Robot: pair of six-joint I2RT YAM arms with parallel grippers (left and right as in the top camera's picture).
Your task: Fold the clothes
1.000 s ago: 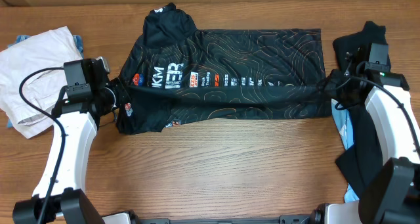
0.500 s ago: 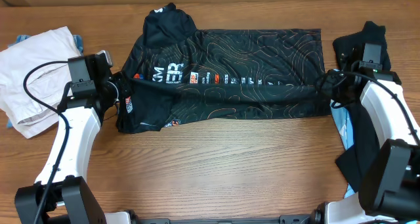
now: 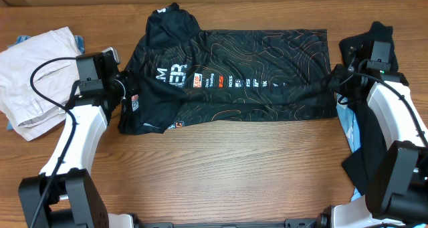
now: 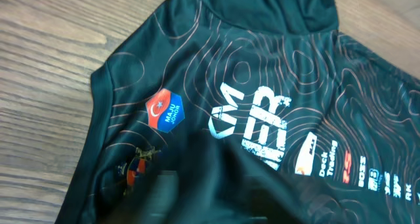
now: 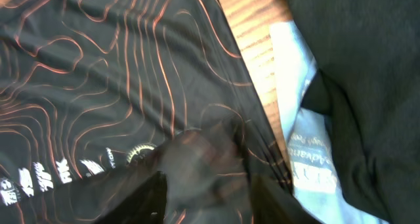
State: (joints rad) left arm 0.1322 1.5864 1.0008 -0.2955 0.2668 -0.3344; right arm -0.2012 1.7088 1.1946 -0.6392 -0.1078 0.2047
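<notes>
The black jersey (image 3: 254,61) with orange contour lines and a row of small logos lies spread across the middle of the table, its front part folded lengthwise. My left gripper (image 3: 126,97) is opening on its left edge, by the sleeve with the round badge. In the left wrist view the cloth (image 4: 262,66) drapes over the jaws (image 4: 197,201) and hides them. My right gripper (image 3: 332,81) is opening on the jersey's right edge. In the right wrist view a bunch of jersey cloth (image 5: 98,66) sits between the fingers (image 5: 207,184).
Off-white trousers (image 3: 37,61) lie piled at the far left. A plain black garment (image 3: 378,44) with light blue cloth (image 3: 348,128) lies at the far right, under my right arm; it also shows in the right wrist view (image 5: 367,66). Bare wooden table (image 3: 221,174) lies in front.
Both grippers have moved a little toward the far side with the jersey's edges in them. The left sleeve edge has shifted toward the far side.
</notes>
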